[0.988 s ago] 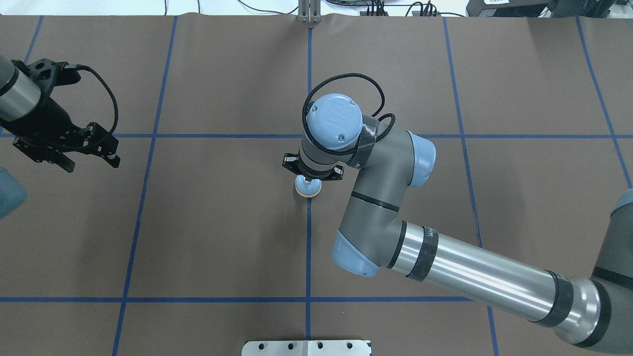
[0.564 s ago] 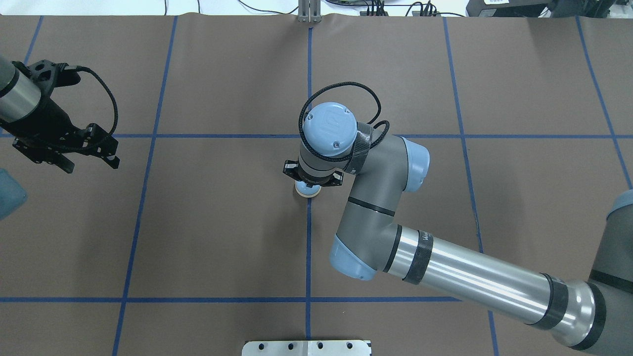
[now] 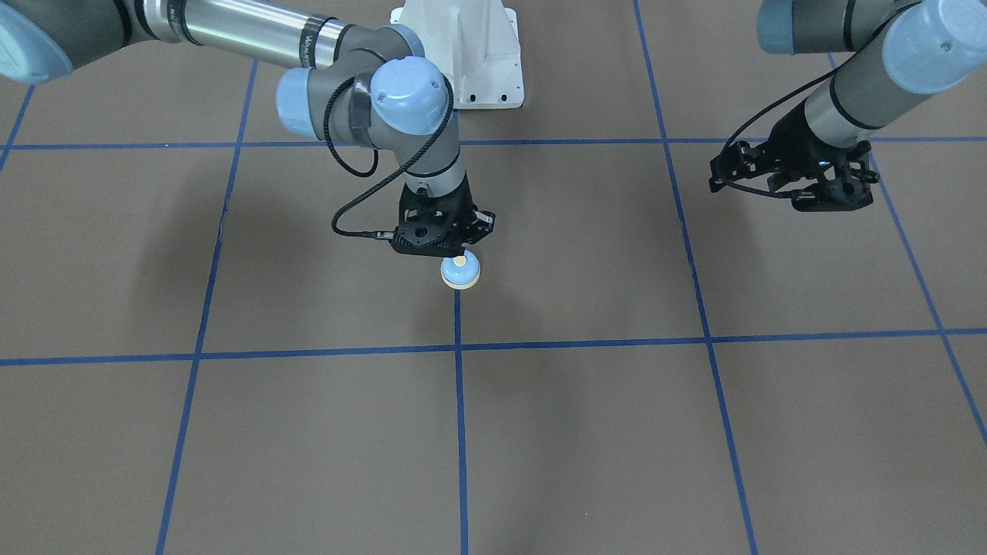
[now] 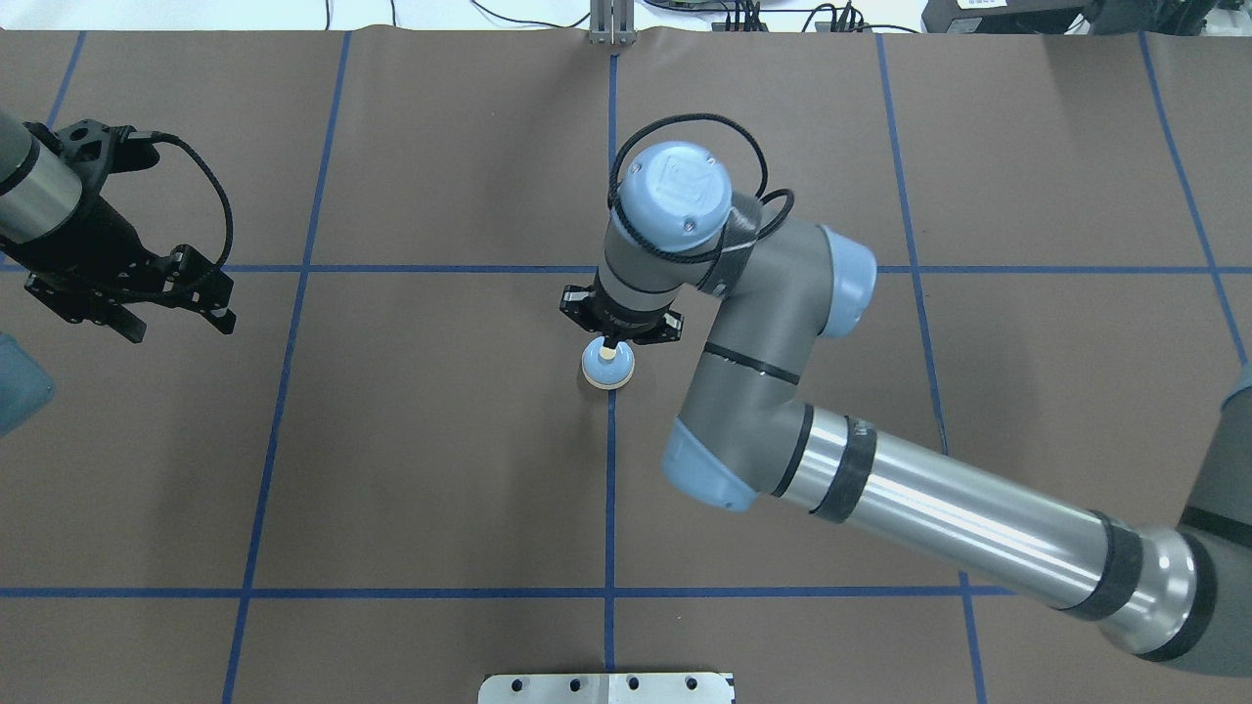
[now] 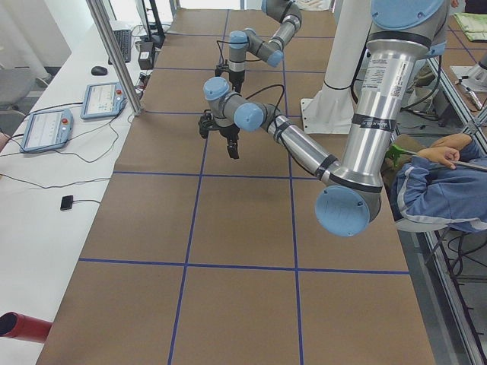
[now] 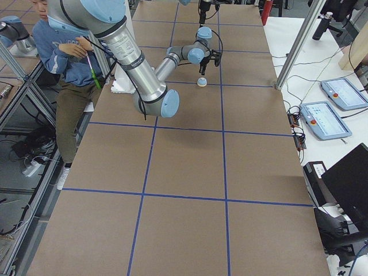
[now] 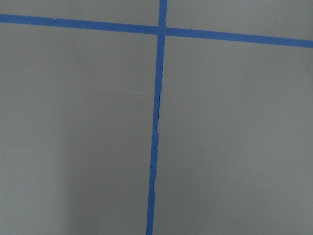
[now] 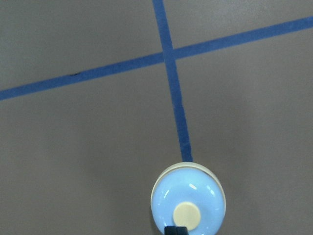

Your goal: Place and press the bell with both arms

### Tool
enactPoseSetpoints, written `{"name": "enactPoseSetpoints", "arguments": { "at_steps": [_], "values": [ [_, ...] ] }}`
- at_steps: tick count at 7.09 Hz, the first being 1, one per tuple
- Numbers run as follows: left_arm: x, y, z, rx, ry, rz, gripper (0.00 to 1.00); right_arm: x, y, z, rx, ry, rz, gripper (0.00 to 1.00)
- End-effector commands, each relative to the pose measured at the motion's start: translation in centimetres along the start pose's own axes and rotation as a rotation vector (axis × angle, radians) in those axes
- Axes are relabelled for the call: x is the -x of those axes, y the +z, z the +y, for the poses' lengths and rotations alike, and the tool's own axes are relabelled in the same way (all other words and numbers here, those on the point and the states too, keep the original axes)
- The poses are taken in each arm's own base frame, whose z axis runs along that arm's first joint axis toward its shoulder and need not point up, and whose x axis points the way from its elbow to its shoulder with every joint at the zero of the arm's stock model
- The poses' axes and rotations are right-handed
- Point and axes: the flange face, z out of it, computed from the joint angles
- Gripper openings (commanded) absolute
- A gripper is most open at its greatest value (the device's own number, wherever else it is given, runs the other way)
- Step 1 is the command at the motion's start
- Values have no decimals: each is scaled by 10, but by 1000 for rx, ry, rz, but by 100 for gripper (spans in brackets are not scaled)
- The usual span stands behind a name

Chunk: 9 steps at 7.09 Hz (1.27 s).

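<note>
Two fingers of the right gripper (image 4: 608,349) are drawn together into one black tip, with nothing pinched between them. The tip hangs straight over the bell (image 4: 598,373), aimed at its cream button (image 8: 187,214). Seen from the table's right end, a sliver of gap shows between tip and button, so they are not touching as far as I can see.

The bell stands upright on its cream base on the brown table cover (image 4: 440,469), roughly mid-surface and well away from all four edges. It sits on the blue tape line (image 8: 177,112) that runs from the robot's edge to the operators' edge, just on the robot's side of a tape crossing.

Behind the tip, the right arm (image 4: 939,508) comes in from the corner where the robot's edge meets the right end. It bends at its blue-capped joints, and the wrist is turned straight down. A black cable loops round the top cap.

Well apart, partway from the bell to the left end of the table, the left gripper (image 4: 178,321) is held above the cover. Its fingers look spread wide, and it holds nothing. Its own camera sees only bare cover and a tape crossing. The left arm (image 3: 856,85) slants in from that end.

Further out:
- A white pedestal (image 3: 470,54) is bolted at the middle of the robot's edge.
- A seated person (image 6: 60,49) in a blue top is beyond that edge.
- A pendant screen (image 6: 325,118) lies on a white bench (image 6: 287,40) beyond the operators' edge.
</note>
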Motion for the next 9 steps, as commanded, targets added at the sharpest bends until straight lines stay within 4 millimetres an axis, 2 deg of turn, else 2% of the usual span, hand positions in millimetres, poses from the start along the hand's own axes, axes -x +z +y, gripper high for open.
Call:
{"name": "enactPoseSetpoints", "arguments": {
  "at_steps": [1,2,3,5,7,8,9],
  "values": [
    [0,-3,-1,-6,7,3,100,-99,-66,-32,7,-4,-35,0],
    [5,-3,-1,-5,60,-1,100,-164,-103,-58,-8,-36,-37,0],
    [34,-6,4,-9,83,-15,100,-228,-137,-88,-10,-78,-39,0],
    [104,-28,6,-41,171,-41,100,-375,-191,-128,-29,-186,-16,0],
    [195,-58,14,-86,284,-78,100,-531,-219,-133,-56,-371,86,0],
    [237,-73,23,-113,301,-105,100,-590,-233,-127,-49,-419,127,0],
    [271,-76,32,-118,342,-200,100,-628,-251,-121,-55,-399,146,93]
  ]
}}
